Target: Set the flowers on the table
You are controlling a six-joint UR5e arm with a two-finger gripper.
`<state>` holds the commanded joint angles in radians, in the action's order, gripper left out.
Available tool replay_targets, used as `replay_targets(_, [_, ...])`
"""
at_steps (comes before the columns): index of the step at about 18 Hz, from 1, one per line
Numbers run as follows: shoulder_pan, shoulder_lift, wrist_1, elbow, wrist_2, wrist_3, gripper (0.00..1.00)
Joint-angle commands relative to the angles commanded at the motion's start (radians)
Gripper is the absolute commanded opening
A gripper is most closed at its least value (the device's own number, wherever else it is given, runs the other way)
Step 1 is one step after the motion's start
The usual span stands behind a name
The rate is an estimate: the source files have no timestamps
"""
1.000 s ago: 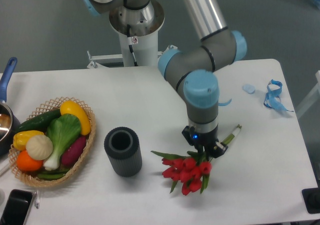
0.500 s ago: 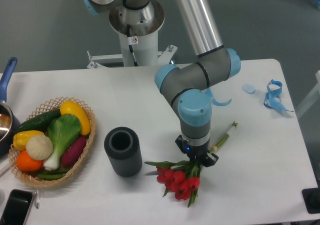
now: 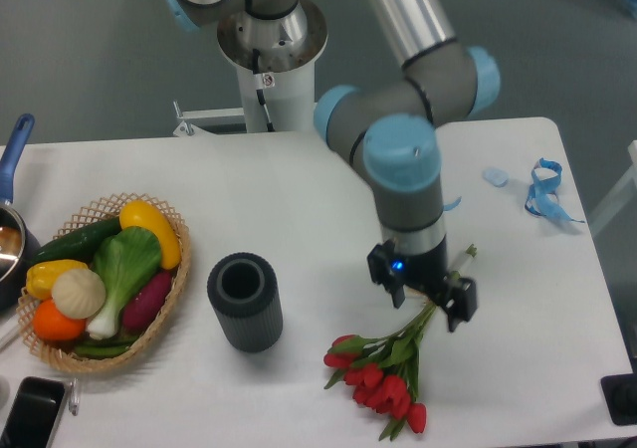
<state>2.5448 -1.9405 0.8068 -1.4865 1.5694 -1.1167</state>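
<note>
Flowers [image 3: 383, 378] lying on table [image 3: 299, 199], front right of grey cylinder [image 3: 245, 301], heads toward front edge. End effector [image 3: 422, 291] over stems, jaws spread, nothing held. Likely light, floppy, crushable heads; grip bundled stems only.

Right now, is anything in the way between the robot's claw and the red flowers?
No, nothing visible is. The gripper is right over the green stems of the flowers, which lie on the white table. Its jaws look spread. The grey cylinder stands off to the side, apart from both.
</note>
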Motion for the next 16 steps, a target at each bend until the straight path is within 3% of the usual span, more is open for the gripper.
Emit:
replay_targets(5, [0.06,0.086,0.078,-0.001,-0.054,-0.101,1.0])
replay_targets(10, [0.147,0.17,0.231,-0.008,-0.124,-0.245,1.0])
replay_targets(13, [0.208,0.23,0.313,-0.032,-0.173,-0.339,1.0])
replay_targets(16, [0.278,0.296,0.333,-0.089,-0.233,-0.446,1.0])
